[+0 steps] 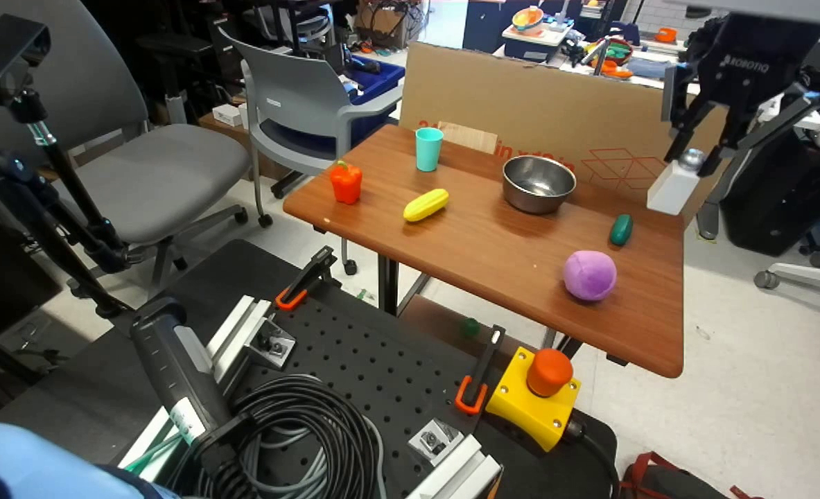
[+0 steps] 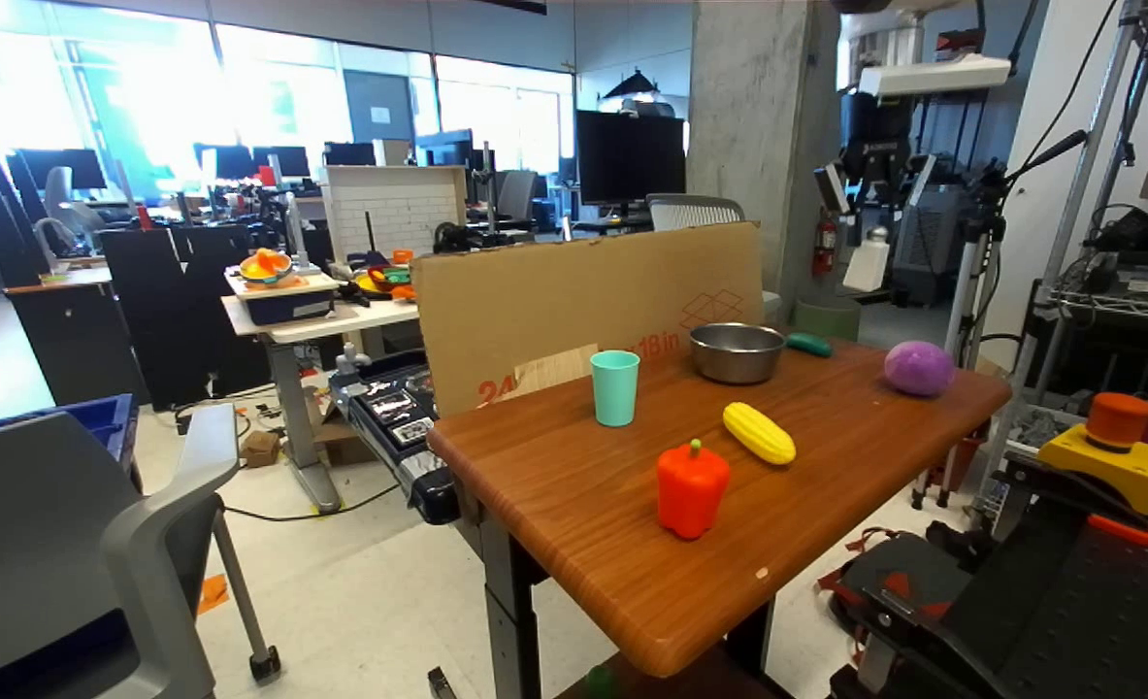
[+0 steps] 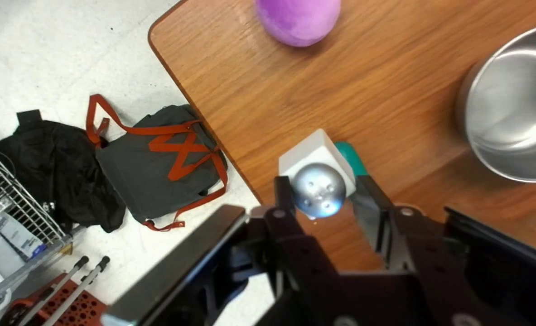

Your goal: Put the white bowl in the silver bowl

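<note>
In an exterior view, at the left of the counter (image 1: 493,256), I see a red pepper (image 1: 346,184), then a yellow corn cob (image 1: 425,206) and, behind it, an upright teal cup (image 1: 428,149). Next along come a metal bowl (image 1: 537,201), a purple ball (image 1: 590,276) and a dark green oblong piece (image 1: 621,229). Farthest right, my end effector (image 1: 692,156) grips a white shaker (image 1: 672,188) by its silver cap (image 3: 319,190), holding it in the air, apart from the counter and the metal bowl.

I point my gripper (image 1: 691,160) downward in both exterior views; its two fingers (image 3: 284,194) lean inward, their tips a little apart, clamped in a hold.
</note>
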`<state>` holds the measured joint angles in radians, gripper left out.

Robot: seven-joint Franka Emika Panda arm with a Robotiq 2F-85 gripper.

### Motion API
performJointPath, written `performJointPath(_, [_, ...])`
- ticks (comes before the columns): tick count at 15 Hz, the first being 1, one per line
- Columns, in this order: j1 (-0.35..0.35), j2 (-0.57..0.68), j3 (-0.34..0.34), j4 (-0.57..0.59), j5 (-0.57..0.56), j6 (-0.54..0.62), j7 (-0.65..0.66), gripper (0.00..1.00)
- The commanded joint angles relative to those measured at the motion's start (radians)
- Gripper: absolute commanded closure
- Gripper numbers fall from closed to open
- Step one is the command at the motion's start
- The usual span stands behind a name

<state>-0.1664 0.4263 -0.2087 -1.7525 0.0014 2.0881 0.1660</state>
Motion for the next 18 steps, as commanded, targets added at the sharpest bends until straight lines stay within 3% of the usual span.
performJointPath(1, [0.019, -0.144, 0.045, -0.127, 0.025, 0.03, -0.018, 0.86])
performJointPath(7, [0.066, -0.183, 0.106, -0.194, 0.076, 0.159, -0.01, 0.86])
performJointPath(18, [0.127, 0.049, 0.126, -0.04, 0.032, 0.177, 0.038, 0.86])
